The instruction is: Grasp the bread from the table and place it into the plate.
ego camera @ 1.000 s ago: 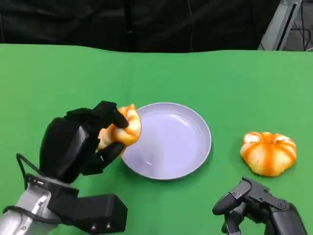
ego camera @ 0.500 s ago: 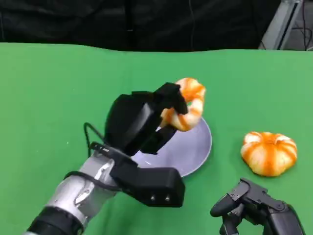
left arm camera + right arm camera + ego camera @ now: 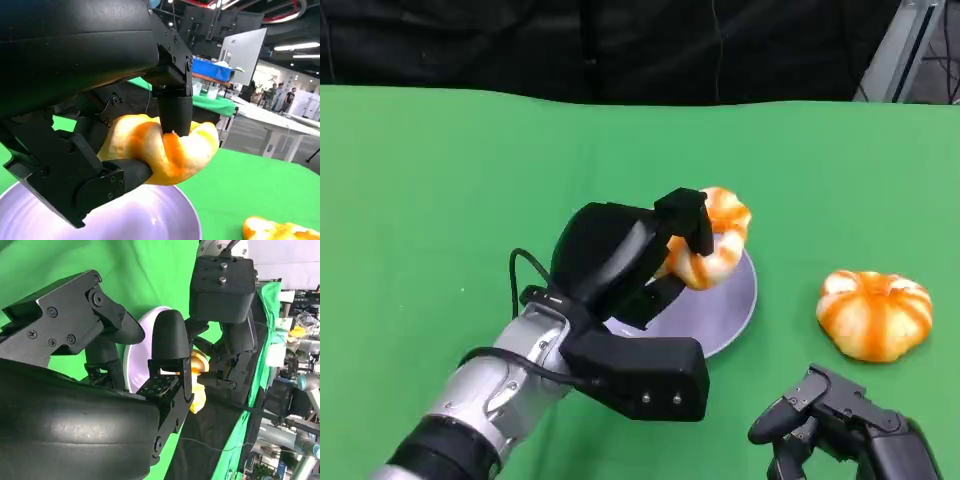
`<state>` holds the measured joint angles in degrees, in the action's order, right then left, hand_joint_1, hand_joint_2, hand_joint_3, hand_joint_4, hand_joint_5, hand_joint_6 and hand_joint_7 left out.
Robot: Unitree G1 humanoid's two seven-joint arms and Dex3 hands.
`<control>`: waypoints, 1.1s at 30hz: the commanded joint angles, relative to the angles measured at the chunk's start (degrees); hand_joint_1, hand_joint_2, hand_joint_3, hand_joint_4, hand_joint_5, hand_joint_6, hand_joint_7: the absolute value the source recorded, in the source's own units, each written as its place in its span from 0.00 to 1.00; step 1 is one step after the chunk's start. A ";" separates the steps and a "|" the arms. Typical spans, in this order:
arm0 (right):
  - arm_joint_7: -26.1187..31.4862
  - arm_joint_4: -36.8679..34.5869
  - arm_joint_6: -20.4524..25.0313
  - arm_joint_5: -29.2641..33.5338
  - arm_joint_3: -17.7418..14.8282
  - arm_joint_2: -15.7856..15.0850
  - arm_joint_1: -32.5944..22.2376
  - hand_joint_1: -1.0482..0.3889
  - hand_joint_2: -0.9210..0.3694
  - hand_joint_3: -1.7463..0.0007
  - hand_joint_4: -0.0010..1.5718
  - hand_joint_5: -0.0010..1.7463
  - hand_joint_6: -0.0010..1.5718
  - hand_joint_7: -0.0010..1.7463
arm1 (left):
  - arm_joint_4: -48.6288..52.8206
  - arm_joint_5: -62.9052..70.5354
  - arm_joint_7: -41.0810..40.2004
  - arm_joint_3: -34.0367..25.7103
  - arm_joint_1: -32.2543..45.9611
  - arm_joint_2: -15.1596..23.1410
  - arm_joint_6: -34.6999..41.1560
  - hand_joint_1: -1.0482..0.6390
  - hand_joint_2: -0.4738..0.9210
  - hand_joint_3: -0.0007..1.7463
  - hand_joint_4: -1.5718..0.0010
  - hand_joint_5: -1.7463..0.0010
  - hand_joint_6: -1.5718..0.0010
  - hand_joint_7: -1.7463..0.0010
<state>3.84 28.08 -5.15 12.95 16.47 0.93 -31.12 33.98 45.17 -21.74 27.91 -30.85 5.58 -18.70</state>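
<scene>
1. The green table [image 3: 440, 180] covers most of the head view, with a dark backdrop along the top edge of the frame.
2. The left hand [image 3: 620, 262] sits at the centre of the head view, its silver forearm running in from the lower left. Its fingers are clamped around the bread, one finger [image 3: 175, 107] pressing the top and another cupping the underside in the left wrist view.
3. The lavender plate [image 3: 735, 300] lies just right of centre, largely covered by the left hand; its rim shows at the right.
4. The right hand [image 3: 840, 430] rests at the lower right corner of the head view, holding nothing, its fingers curled loosely; how far apart they stand I cannot tell.
5. A second bun [image 3: 875, 312], orange-and-white striped, lies on the cloth at the right, apart from the plate.
6. The bread [image 3: 715, 240], a glazed orange-and-cream roll, is held above the plate's far right part, clear of its surface in the left wrist view [image 3: 165, 150].
</scene>
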 commanded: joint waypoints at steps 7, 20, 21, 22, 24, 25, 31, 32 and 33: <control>0.32 0.36 0.67 -0.39 -0.10 0.09 -0.11 0.71 0.30 0.34 0.40 0.92 0.45 0.74 | -0.25 4.45 10.02 4.00 -2.64 2.80 10.25 0.45 0.90 0.19 0.47 0.00 0.55 0.19; 0.32 0.37 0.68 -0.40 -0.10 0.08 -0.10 0.71 0.30 0.35 0.40 0.92 0.45 0.74 | -0.85 4.03 10.23 4.54 -2.57 3.07 10.95 0.45 0.92 0.16 0.47 0.00 0.55 0.19; 0.32 0.37 0.68 -0.40 -0.10 0.08 -0.10 0.71 0.30 0.35 0.40 0.92 0.45 0.74 | -0.85 4.03 10.23 4.55 -2.57 3.07 10.96 0.45 0.92 0.15 0.47 0.00 0.55 0.19; 0.32 0.37 0.68 -0.40 -0.10 0.08 -0.10 0.71 0.30 0.35 0.40 0.92 0.45 0.74 | -0.85 4.02 10.23 4.55 -2.57 3.07 10.96 0.45 0.92 0.15 0.47 0.00 0.55 0.19; 0.22 -0.06 0.19 -0.51 -0.36 -0.13 0.21 0.71 0.30 0.35 0.40 0.92 0.45 0.74 | -6.97 6.19 19.09 5.07 -2.11 5.62 15.26 0.37 0.94 0.18 0.58 0.08 0.64 0.33; 0.15 -0.39 -0.18 -0.59 -0.56 -0.28 0.45 0.71 0.31 0.34 0.40 0.92 0.45 0.74 | -11.79 7.86 25.96 5.46 -1.70 7.55 18.65 0.21 0.97 0.25 0.78 0.52 0.80 0.65; -0.04 -1.05 -0.76 -0.77 -1.04 -0.71 0.88 0.72 0.33 0.31 0.40 0.93 0.45 0.75 | -23.34 8.62 40.16 4.43 0.79 11.83 24.77 0.04 1.00 0.31 1.00 0.99 0.98 0.98; -0.08 -1.07 -0.76 -0.86 -1.12 -0.76 0.91 0.72 0.33 0.31 0.40 0.92 0.45 0.75 | -24.57 8.20 41.73 4.13 1.18 12.72 24.99 0.04 1.00 0.31 1.00 1.00 0.98 0.98; -0.11 -1.07 -0.75 -0.95 -1.18 -0.79 0.93 0.72 0.33 0.31 0.40 0.92 0.45 0.75 | -25.46 7.93 42.88 3.91 1.48 13.35 25.14 0.03 1.00 0.31 1.00 1.00 0.98 0.99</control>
<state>3.79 27.29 -5.16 12.54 16.02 0.73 -30.11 10.93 53.75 17.59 32.63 -31.04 16.47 5.60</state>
